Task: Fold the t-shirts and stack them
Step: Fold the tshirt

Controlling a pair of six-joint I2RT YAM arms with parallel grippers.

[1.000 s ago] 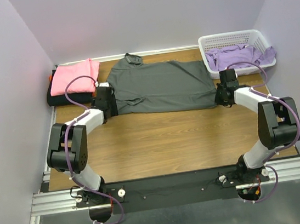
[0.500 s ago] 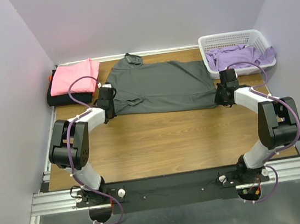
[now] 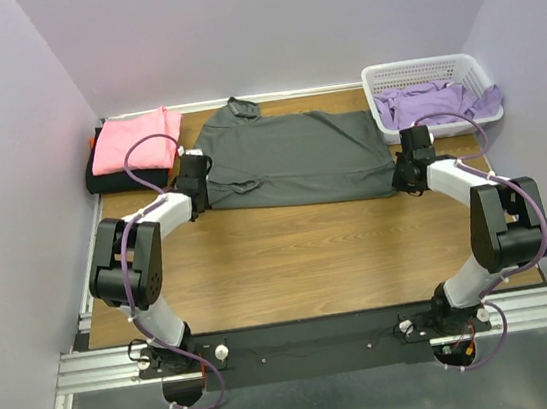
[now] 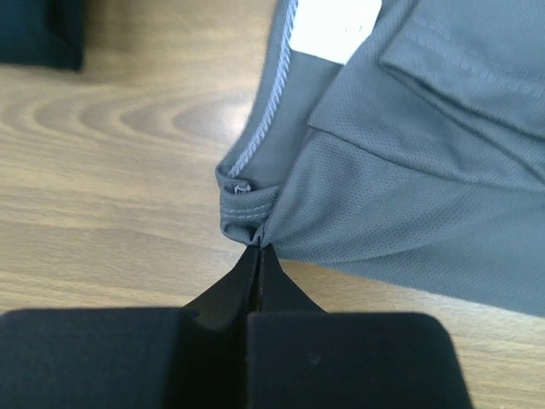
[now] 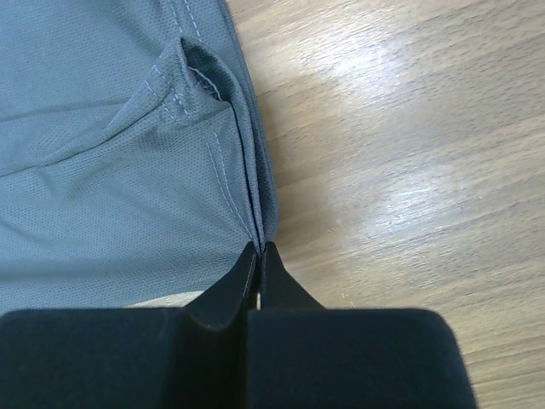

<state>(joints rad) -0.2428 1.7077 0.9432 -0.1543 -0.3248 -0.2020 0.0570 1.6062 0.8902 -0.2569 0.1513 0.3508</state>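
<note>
A dark charcoal grey t-shirt [image 3: 292,157] lies spread across the back middle of the wooden table. My left gripper [image 3: 197,189] is shut on the shirt's near left corner, the grey hem [image 4: 247,209] pinched at its tips [image 4: 259,249]. At the near right corner my right gripper [image 3: 405,172] is shut on the shirt's edge [image 5: 255,204], with the cloth running into its tips [image 5: 260,247]. A folded bright pink t-shirt [image 3: 134,142] rests on a folded black t-shirt [image 3: 114,180] at the back left. Lavender purple t-shirts [image 3: 432,103] fill the basket.
A white lattice basket [image 3: 423,72] stands at the back right corner against the wall. Purple walls close in the table at the back and both sides. Bare wood [image 3: 310,250] stretches between the grey shirt and the arm bases.
My left gripper has stayed at the grey shirt's near left corner and closed on the hem. The right gripper has kept its hold and place.
</note>
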